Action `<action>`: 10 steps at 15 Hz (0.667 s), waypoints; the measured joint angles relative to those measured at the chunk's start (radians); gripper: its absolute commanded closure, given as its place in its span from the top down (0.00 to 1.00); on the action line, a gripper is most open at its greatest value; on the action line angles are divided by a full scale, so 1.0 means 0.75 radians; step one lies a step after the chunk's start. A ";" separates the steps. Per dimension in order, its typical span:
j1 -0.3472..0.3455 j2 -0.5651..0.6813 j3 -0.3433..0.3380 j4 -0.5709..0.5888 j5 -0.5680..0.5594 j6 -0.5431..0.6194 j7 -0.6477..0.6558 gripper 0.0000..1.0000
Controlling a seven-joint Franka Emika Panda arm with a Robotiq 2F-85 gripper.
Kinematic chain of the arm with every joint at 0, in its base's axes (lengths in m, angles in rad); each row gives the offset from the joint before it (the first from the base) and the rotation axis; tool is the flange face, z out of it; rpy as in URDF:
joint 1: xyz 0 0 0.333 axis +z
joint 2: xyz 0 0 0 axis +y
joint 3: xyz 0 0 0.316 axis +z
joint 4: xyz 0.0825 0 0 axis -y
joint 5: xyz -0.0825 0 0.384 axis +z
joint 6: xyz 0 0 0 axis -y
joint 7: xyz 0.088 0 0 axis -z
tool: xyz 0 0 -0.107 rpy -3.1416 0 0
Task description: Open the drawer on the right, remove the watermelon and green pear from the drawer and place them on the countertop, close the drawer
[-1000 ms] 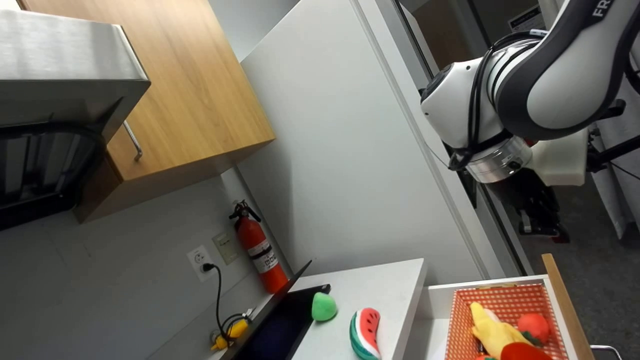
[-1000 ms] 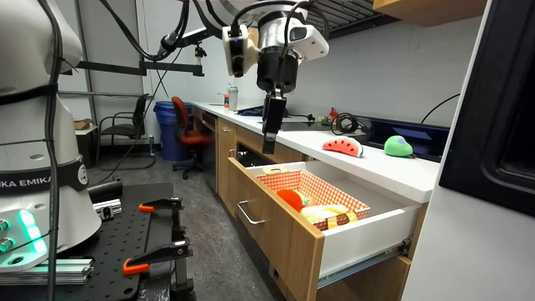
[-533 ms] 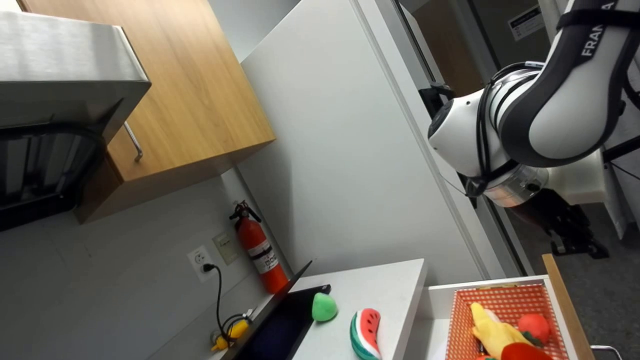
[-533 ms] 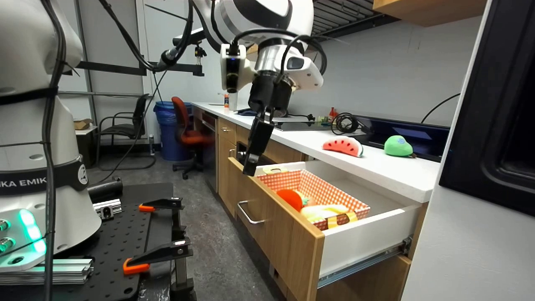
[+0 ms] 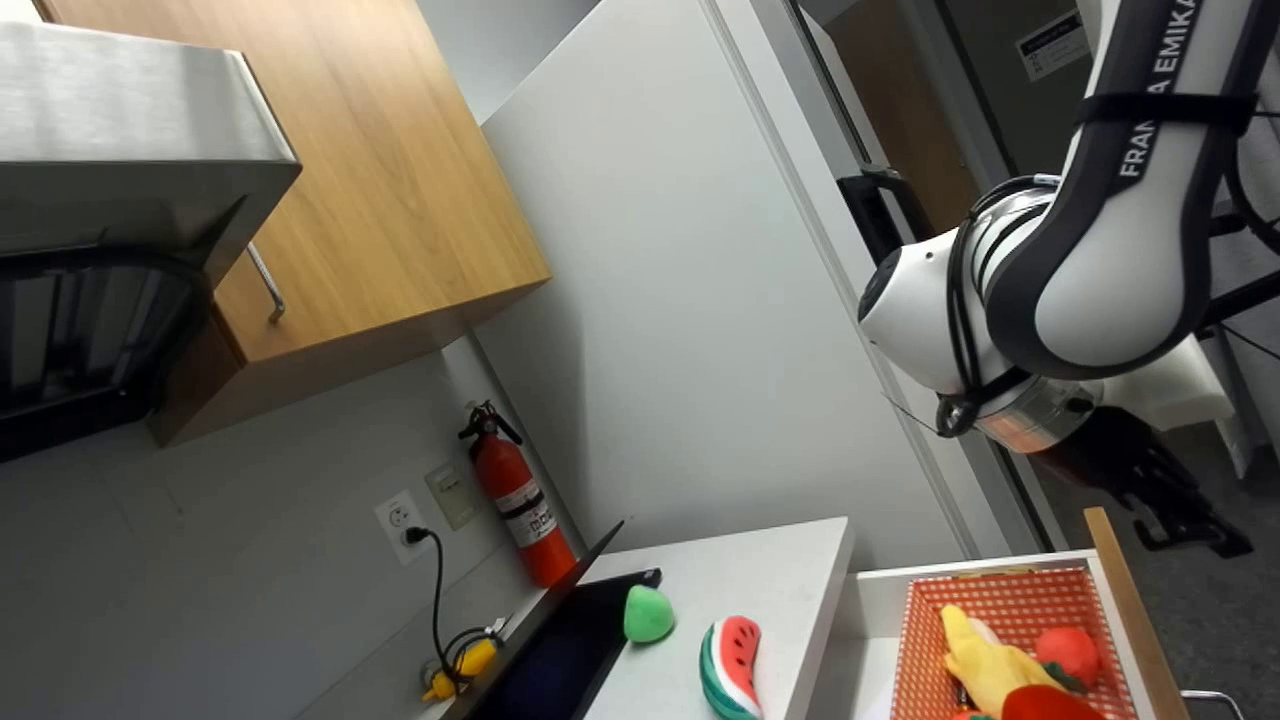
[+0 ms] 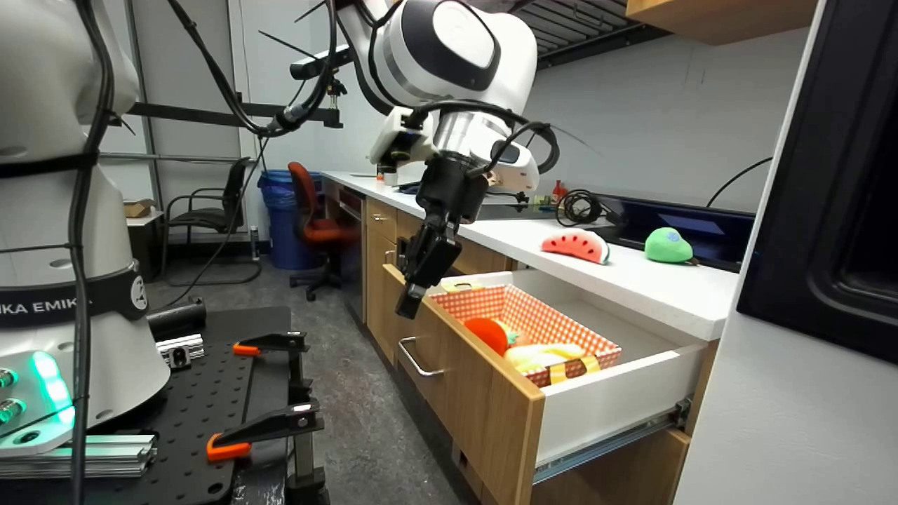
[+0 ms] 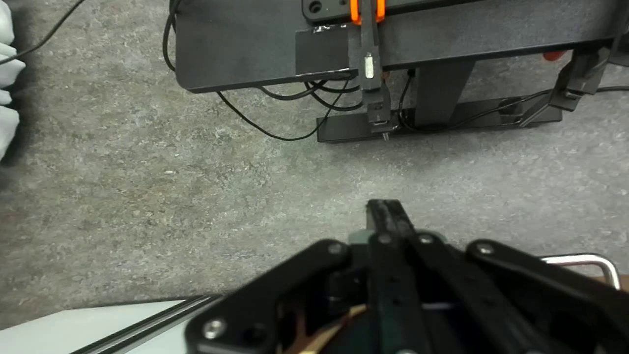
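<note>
drawer (image 6: 491,407): wood-fronted, pulled out | watermelon (image 6: 575,245), pear (image 6: 667,246): rounded, on countertop (image 6: 656,283) | gripper (image 6: 412,301): closed, empty

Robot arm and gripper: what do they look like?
The arm is white with dark grey panels, FRANKA EMIKA lettering partly under a black strap, black cables and a silver wrist band. The gripper is black with slim linkages and silvery screws.

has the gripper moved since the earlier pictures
Yes, downward: in an exterior view, the gripper now sits lower and closer to the drawer handle than a second ago.
</note>
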 measured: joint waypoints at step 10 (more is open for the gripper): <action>0.001 0.151 -0.009 0.118 0.089 0.000 -0.168 0.00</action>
